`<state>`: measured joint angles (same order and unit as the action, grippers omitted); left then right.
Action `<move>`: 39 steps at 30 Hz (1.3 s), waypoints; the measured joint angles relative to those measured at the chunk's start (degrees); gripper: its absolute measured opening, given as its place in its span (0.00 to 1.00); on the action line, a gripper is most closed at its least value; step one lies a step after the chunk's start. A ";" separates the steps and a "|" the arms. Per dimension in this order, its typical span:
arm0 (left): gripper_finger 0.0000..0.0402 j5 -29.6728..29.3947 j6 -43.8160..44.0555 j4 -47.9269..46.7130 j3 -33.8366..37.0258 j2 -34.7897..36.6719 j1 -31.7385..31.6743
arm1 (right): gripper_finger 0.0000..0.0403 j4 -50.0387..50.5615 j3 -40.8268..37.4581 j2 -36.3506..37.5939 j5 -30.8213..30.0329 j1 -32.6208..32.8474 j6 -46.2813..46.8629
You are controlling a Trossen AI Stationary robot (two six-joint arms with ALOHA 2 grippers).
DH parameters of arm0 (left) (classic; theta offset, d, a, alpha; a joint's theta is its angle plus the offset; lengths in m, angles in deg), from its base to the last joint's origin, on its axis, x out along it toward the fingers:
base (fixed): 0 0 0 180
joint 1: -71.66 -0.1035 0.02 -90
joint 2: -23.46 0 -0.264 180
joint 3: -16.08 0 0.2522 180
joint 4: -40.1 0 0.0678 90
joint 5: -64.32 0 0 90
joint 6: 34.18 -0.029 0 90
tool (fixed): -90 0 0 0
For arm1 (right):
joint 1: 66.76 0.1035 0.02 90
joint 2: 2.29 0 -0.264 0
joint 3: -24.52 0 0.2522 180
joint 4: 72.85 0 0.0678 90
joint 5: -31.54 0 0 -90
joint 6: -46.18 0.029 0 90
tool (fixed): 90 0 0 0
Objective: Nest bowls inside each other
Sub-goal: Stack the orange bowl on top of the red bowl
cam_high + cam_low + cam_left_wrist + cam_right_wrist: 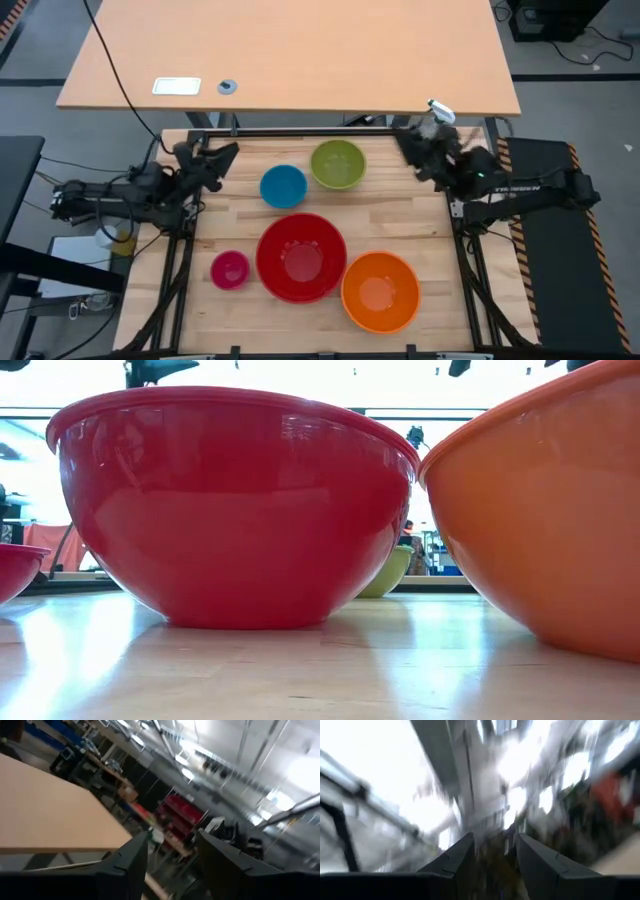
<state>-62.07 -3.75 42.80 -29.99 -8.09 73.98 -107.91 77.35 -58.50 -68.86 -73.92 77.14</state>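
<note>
A tan desk (300, 60) behind the wooden table (420, 215) carries a white card (176, 86) and a small grey disc (228, 87).

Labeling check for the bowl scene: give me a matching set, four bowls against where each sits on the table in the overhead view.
Bowls:
1. red bowl
2. pink bowl
3. orange bowl
4. lime green bowl

Places:
A. near right corner
B. far side, right of the blue bowl
C. centre
D. near left, beside the red one

Pairs: 1-C, 2-D, 3-A, 4-B
</note>
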 joint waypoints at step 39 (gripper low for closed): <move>0.43 18.37 1.78 -58.83 -19.92 -10.07 -5.75 | 0.61 118.16 34.05 -25.10 7.45 22.93 12.58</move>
<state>-43.70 -1.96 -16.03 -49.91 -18.15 68.23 10.26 111.40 -83.60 -61.41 -50.98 89.72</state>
